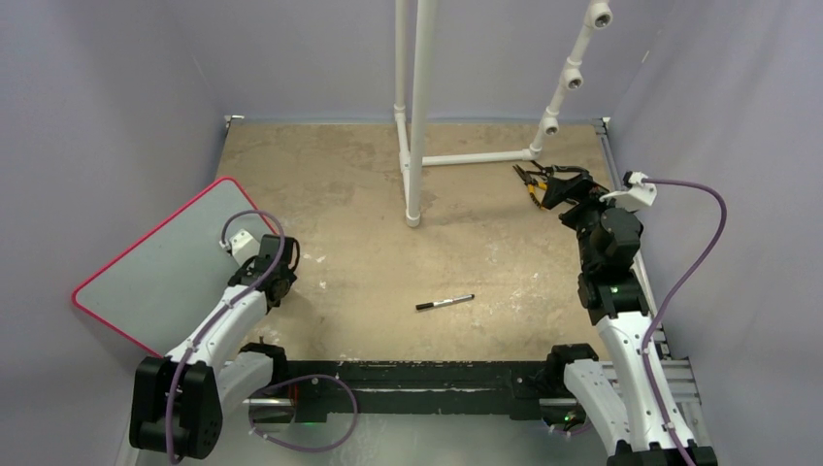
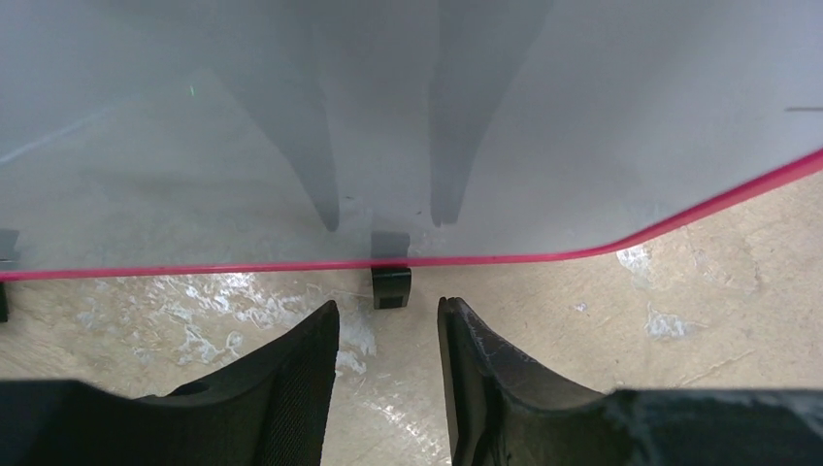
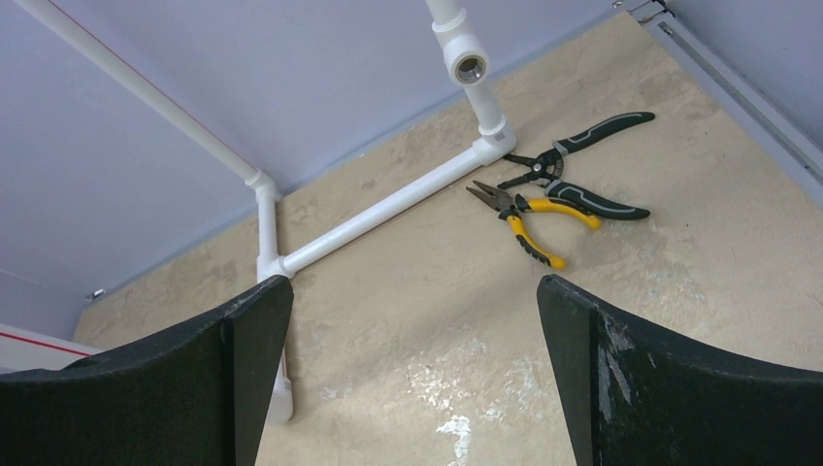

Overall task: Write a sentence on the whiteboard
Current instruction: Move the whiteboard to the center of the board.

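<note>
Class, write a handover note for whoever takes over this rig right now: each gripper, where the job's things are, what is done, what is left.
Left gripper: open, empty, facing the whiteboard's red edge.
Right gripper: open, empty, far right, near the pliers.
Marker: lying on the table between the arms, in neither gripper.
Done: nothing; no writing shows on the board.
To do: pick up the marker, write the sentence.

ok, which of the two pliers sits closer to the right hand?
The yellow-handled pliers; the black-handled pair lies just beyond them, nearer the back wall.
</note>
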{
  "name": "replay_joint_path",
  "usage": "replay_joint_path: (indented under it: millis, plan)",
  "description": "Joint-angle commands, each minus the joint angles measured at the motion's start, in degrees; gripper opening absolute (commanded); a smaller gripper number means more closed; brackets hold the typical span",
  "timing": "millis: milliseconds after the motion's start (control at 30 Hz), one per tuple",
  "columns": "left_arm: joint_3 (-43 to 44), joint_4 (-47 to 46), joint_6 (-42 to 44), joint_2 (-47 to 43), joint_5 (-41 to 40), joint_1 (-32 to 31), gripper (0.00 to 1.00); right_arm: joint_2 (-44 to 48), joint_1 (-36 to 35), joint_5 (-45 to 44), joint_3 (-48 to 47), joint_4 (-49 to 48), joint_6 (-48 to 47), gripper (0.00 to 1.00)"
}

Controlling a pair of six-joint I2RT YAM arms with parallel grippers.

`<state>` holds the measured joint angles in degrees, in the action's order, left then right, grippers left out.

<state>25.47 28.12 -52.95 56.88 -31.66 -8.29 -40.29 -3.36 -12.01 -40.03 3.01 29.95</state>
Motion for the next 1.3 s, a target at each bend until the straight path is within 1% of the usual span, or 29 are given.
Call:
replay_joint_path:
  millis: [0,67,200,267,333,433,500,633,767,867,933,1067,1267]
  plan:
    - [-0.59,-3.42,-0.77,1.21,-3.16,0.61,0.41,-0.33,0.07,0.21,0.3,-1.99,0.24,0.99]
    - [-0.84,-3.68,-2.07,1.78,-3.63,0.71,0.4,-0.43,0.02,0.14,0.27,-2.01,0.19,0.99]
    - [-1.31,-5.55,-2.03,2.77,-3.23,0.74,0.37,-0.56,0.02,-0.08,0.26,-2.03,0.02,0.99]
    - [-1.34,-6.07,-2.01,3.11,-3.21,0.74,0.33,-0.56,0.03,-0.15,0.3,-1.93,-0.06,0.99]
    - [-1.45,-6.51,-1.9,3.35,-3.16,0.82,0.26,-0.61,0.1,-0.27,0.22,-1.94,-0.07,0.99]
    - [-1.62,-7.25,-1.43,3.9,-2.66,0.8,0.09,-0.66,0.03,-0.39,0.3,-1.93,-0.09,0.99]
    - [-2.13,-8.2,-0.98,4.5,-1.86,0.74,0.0,-0.66,0.05,-0.39,0.29,-1.88,-0.07,0.99]
    - [-2.41,-8.16,-1.83,5.6,-1.64,0.74,0.0,-0.52,0.02,-0.46,0.34,-1.72,0.02,0.99]
    - [-1.93,-8.44,-2.02,4.27,-0.46,0.61,0.0,-0.14,0.02,-0.63,0.53,-1.51,0.02,0.99]
    - [-1.94,-9.37,-2.95,3.96,0.76,-0.71,0.0,0.03,0.02,-0.6,0.87,-1.48,0.33,0.98]
    - [-1.7,-9.77,-3.63,4.38,0.55,-2.8,0.0,0.0,0.1,-0.51,1.0,-1.52,0.53,0.99]
    - [0.05,-10.18,-4.81,6.85,-2.12,-9.32,0.0,0.03,0.09,-0.14,1.18,-1.57,0.67,0.99]
    - [0.63,-11.5,-6.02,9.96,-2.54,-13.8,0.0,-0.1,0.03,-0.26,1.4,-1.44,0.28,0.99]
